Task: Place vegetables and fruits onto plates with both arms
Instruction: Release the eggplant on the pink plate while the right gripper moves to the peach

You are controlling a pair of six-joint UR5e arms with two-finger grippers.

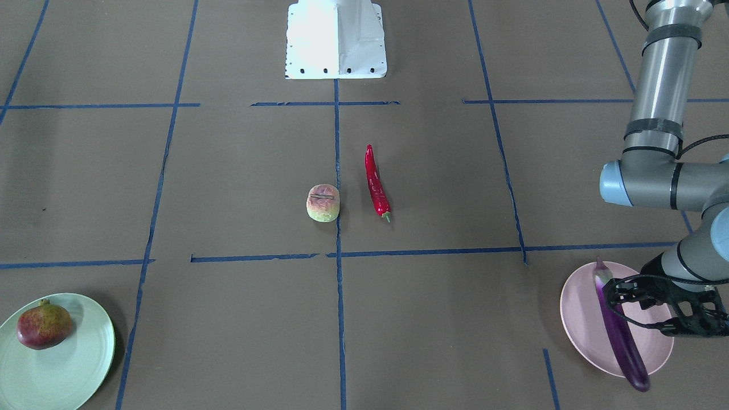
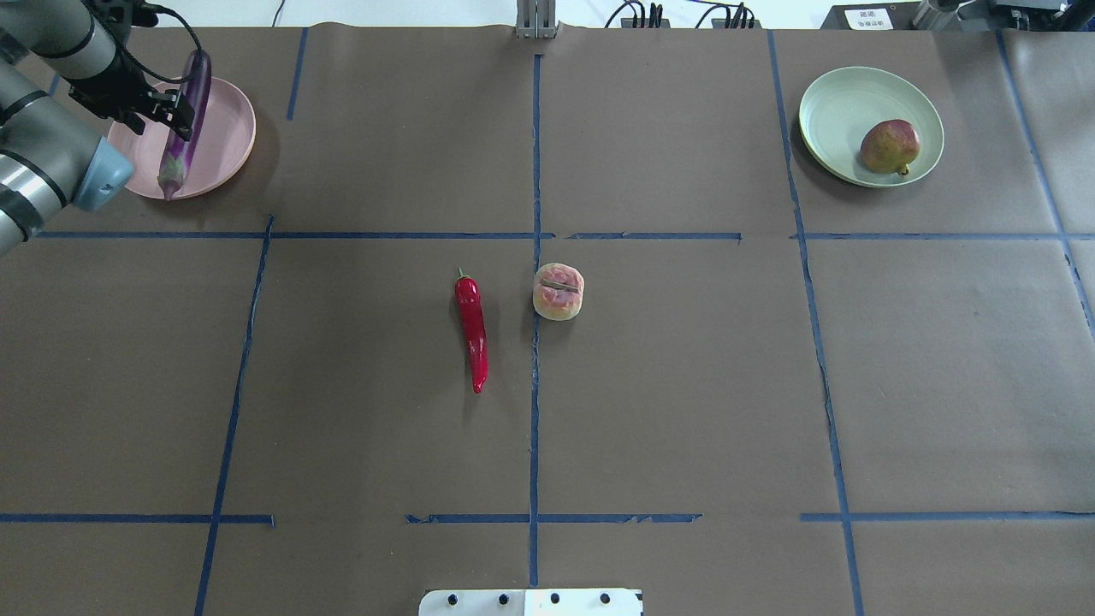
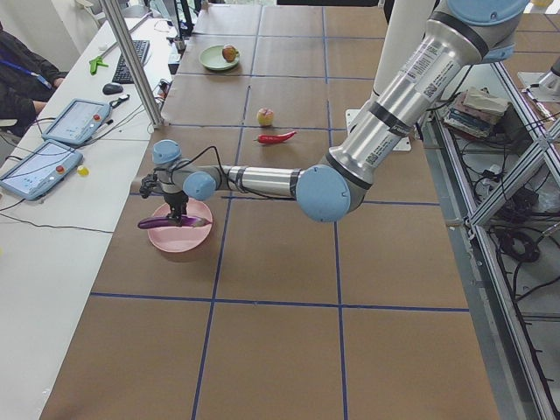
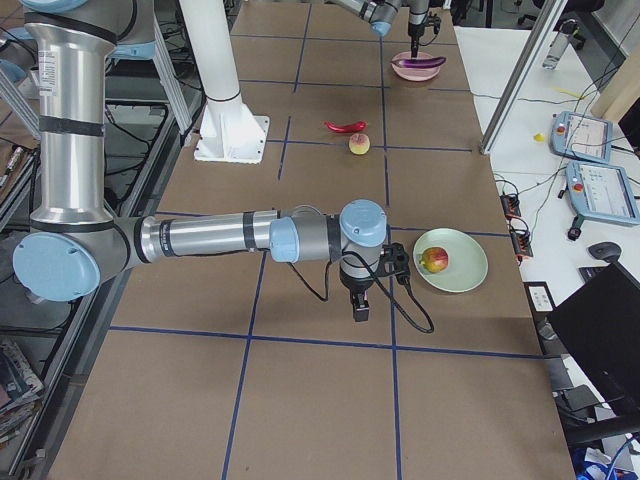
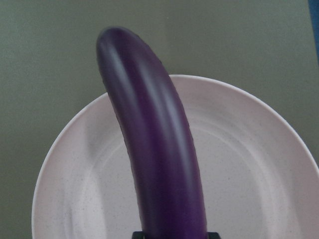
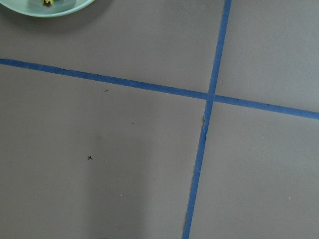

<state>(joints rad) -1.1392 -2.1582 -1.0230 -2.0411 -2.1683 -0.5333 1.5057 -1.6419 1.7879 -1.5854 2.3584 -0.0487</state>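
Note:
My left gripper (image 1: 610,297) (image 2: 175,111) is opening around the purple eggplant (image 1: 623,341) (image 2: 195,94) (image 5: 154,149) near its cap end. The eggplant lies across the pink plate (image 1: 581,307) (image 2: 227,128) (image 5: 249,149), the far tip past the rim. The pomegranate (image 1: 44,326) (image 2: 890,147) lies on the mint green plate (image 1: 68,370) (image 2: 838,111). The peach-like fruit (image 1: 323,203) (image 2: 558,292) and the red chili (image 1: 376,185) (image 2: 471,329) lie side by side at mid-table. My right gripper (image 4: 358,305) shows only in the exterior right view, well above bare table beside the green plate (image 4: 465,270). It is open.
The white robot base (image 1: 336,40) (image 2: 530,601) stands at the table's near edge. Blue tape lines (image 6: 199,149) grid the brown table. An operators' desk with tablets (image 3: 52,149) and a metal pole (image 3: 131,52) run along the far side.

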